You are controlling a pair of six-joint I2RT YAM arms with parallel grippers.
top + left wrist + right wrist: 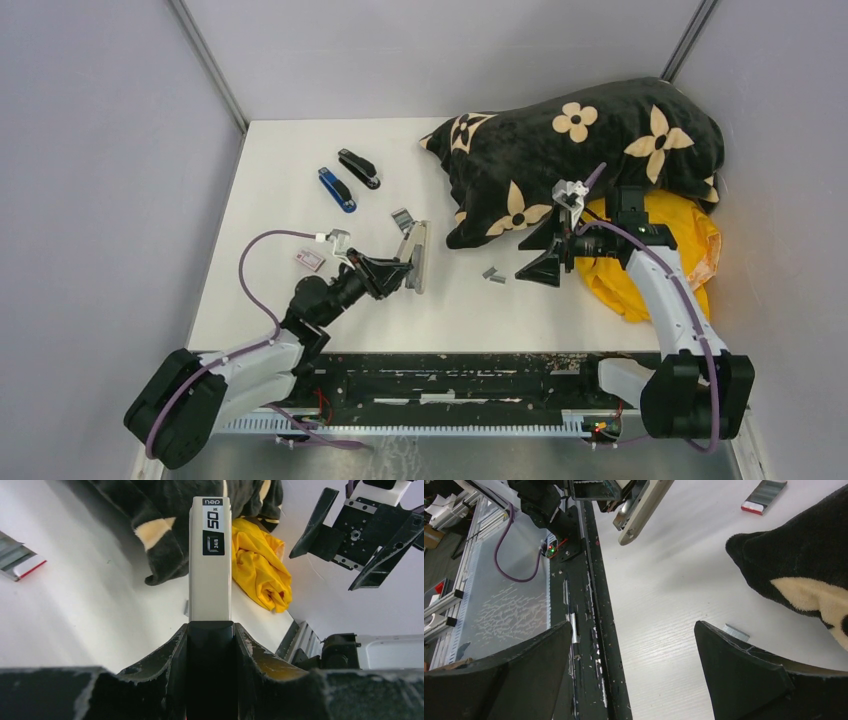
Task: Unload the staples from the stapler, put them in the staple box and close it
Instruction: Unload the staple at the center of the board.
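My left gripper (210, 628) is shut on the rear of a beige stapler (210, 560), held above the table with its nose pointing away (416, 256). The stapler (644, 510) also shows at the top of the right wrist view. A short grey strip of staples (494, 273) lies on the white table between the two grippers, and its end peeks out beside my right finger (736, 632). My right gripper (530, 258) hangs just right of the staples, jaws wide open and empty (634, 630).
A blue stapler (337, 189) and a black stapler (359, 168) lie at the back left. A small white-and-red box (310, 259) and an open box of grey strips (403, 219) are near the left arm. A black flowered pillow (580, 160) and yellow cloth (655, 255) fill the right.
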